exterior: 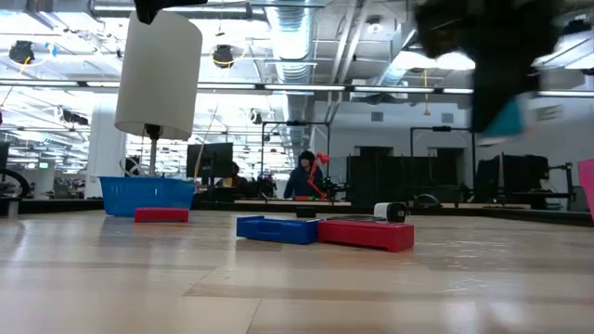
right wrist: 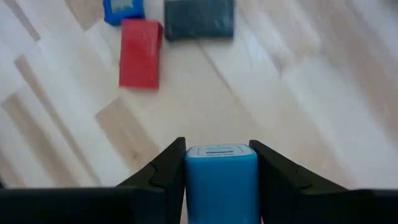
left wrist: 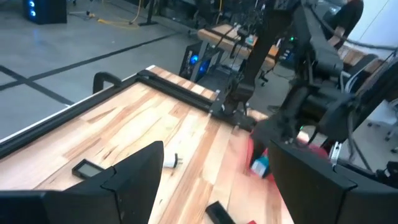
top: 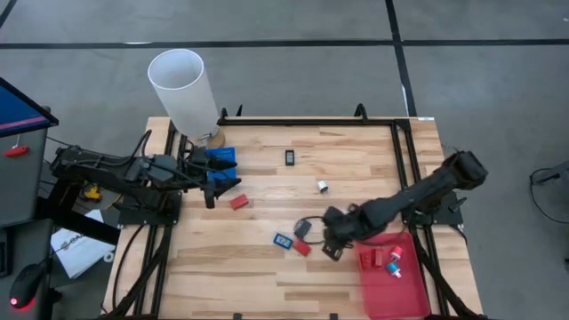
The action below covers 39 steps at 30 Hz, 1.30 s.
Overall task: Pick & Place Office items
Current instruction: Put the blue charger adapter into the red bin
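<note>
Right gripper [right wrist: 221, 180] (arm stretched low) clamps a light blue block [right wrist: 221, 177] above the table [right wrist: 311, 93].

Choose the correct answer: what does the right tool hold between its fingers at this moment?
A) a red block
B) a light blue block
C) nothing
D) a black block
B: in the right wrist view, the light blue block sits squeezed between the two dark fingers of the right tool, above the wooden table.
</note>
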### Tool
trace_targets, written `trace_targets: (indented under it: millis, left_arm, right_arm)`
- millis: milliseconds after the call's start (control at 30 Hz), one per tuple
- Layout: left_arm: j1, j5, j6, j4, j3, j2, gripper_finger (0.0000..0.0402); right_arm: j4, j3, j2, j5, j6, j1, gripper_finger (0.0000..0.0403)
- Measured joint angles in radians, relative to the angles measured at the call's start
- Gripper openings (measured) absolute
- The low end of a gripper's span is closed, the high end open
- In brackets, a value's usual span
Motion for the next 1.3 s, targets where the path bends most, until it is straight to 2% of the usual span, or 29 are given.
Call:
trace_targets:
  millis: [233,433,567,767,900,1100,1300]
  left_arm:
    - [0.0,0.0,0.021,-0.015,0.0,0.0,0.0284]
    - [0.0,0.0,0.021,-0.015,0.0,0.0,0.0284]
    - [0.0,0.0,0.021,-0.014,0.0,0.0,0.0284]
    - [0.0,-0.014,0.017,-0.013,0.0,0.0,0.0284]
    - [0.0,-0.022,0.006,-0.011,0.0,0.0,0.0284]
    - [0.0,-0.036,-0.03,-0.004,0.0,0.001,0.0284]
    - [0.0,-0.038,-0.06,0.003,0.0,0.001,0.0284]
  right_arm:
    - [-0.022,-0.058,-0.072,0.043,0.415,0.201,0.0137]
    - [-0.011,-0.058,-0.073,0.044,0.706,0.395,0.0137]
    - [-0.003,-0.046,-0.072,0.063,0.841,0.519,0.0137]
    - [-0.013,-0.023,-0.072,0.074,0.837,0.647,0.0137]
    - [-0.091,-0.023,-0.072,0.052,0.791,0.689,0.0137]
    - [-0.233,-0.028,-0.059,0.044,0.691,0.678,0.0137]
    - [-0.145,-0.064,-0.018,0.051,0.648,0.64,0.0137]
